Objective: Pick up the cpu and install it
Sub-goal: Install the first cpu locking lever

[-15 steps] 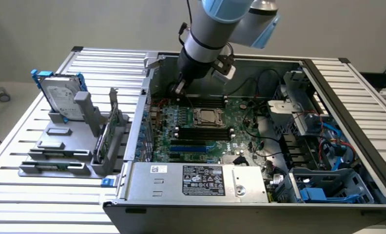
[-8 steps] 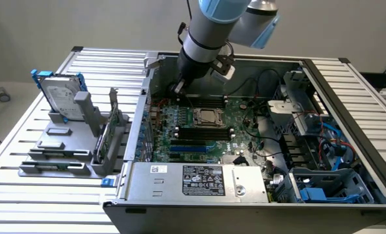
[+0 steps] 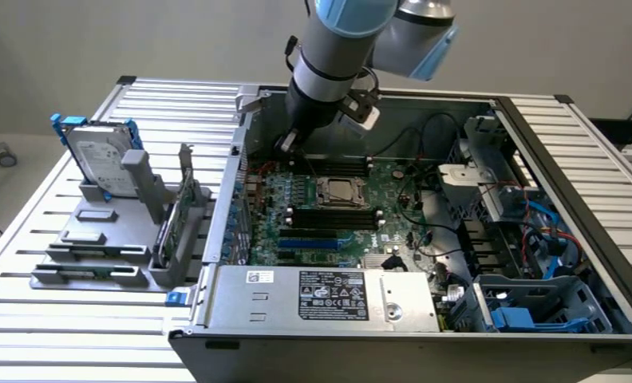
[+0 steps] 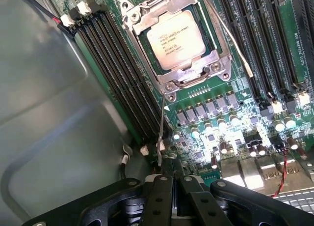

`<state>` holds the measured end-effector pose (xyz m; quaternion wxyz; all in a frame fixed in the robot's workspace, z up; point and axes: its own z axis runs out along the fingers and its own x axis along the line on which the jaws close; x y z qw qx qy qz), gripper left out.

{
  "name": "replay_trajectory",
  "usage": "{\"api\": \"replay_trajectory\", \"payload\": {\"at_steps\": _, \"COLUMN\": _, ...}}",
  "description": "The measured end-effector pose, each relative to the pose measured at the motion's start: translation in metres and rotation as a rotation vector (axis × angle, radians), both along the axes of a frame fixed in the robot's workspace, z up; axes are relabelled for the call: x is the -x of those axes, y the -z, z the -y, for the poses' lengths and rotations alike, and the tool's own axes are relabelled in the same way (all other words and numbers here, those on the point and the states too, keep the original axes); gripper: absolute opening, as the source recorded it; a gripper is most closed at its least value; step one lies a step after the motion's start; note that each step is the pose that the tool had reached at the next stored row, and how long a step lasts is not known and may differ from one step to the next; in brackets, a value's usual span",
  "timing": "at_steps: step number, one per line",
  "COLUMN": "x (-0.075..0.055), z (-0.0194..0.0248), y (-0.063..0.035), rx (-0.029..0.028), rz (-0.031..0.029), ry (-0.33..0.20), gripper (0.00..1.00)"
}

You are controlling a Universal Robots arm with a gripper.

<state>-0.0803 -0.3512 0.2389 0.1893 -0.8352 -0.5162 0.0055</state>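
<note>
The arm [image 3: 332,64] comes down from the top and leans into the open computer case [image 3: 529,136]. Its gripper [image 3: 286,144] hangs low near the back wall, just above the green board [image 3: 396,199]. The two black fingers [image 4: 159,201] are pressed close together, with no gap. A thin metal rod [image 4: 161,123] runs from the socket frame [image 4: 218,69] down to the fingertips; they do not pinch it. The cpu [image 4: 175,40] lies flat inside that frame, shiny side up, a little way from the gripper [image 4: 170,173]. Long black slots [image 4: 117,83] sit beside it. Outside the case, a hard drive [image 3: 95,155] stands upright in a grey holder [image 3: 87,239] on the table [image 3: 39,327].
</note>
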Motion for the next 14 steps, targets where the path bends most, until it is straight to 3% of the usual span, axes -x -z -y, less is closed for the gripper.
{"api": "replay_trajectory", "payload": {"at_steps": 8, "x": 0.0001, "z": -0.0027, "y": -0.0002, "rx": -0.0001, "rz": 0.0497, "ry": 0.047, "gripper": 0.11}}
{"api": "replay_trajectory", "payload": {"at_steps": 11, "x": 0.0000, "z": -0.0036, "y": -0.0002, "rx": -0.0002, "rz": 0.0744, "ry": 0.066, "gripper": 0.11}}
{"api": "replay_trajectory", "payload": {"at_steps": 14, "x": 0.0001, "z": -0.0044, "y": -0.0002, "rx": -0.0006, "rz": 0.1046, "ry": 0.082, "gripper": 0.11}}
